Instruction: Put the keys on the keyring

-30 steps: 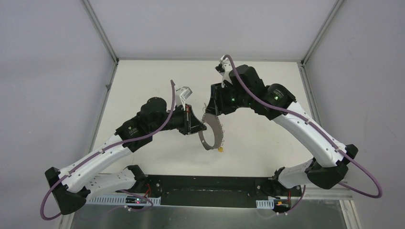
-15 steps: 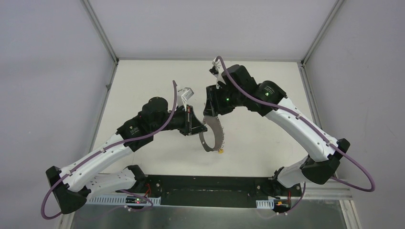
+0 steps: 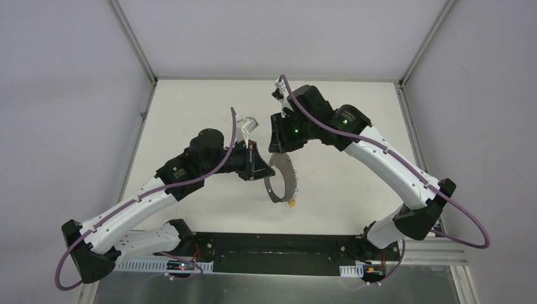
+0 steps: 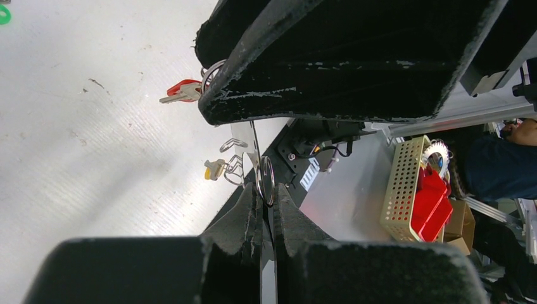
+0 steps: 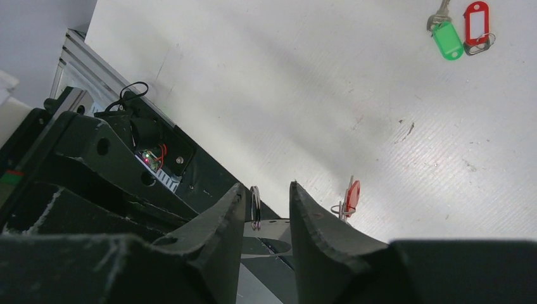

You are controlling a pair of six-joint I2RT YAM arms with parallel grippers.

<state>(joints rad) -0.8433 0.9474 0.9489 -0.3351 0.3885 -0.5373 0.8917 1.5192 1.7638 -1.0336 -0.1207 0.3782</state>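
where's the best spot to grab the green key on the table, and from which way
Probably the green tag, from straight above: the key lies flat on the table, and the oval tag is its broadest part. The red tag lies close beside it, so room is tight on that side.

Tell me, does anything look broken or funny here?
Nothing stands out. The keyring hangs tilted only because the left gripper pinches it above the table. A green-tagged key and a red tag lie flat on it, nothing broken.
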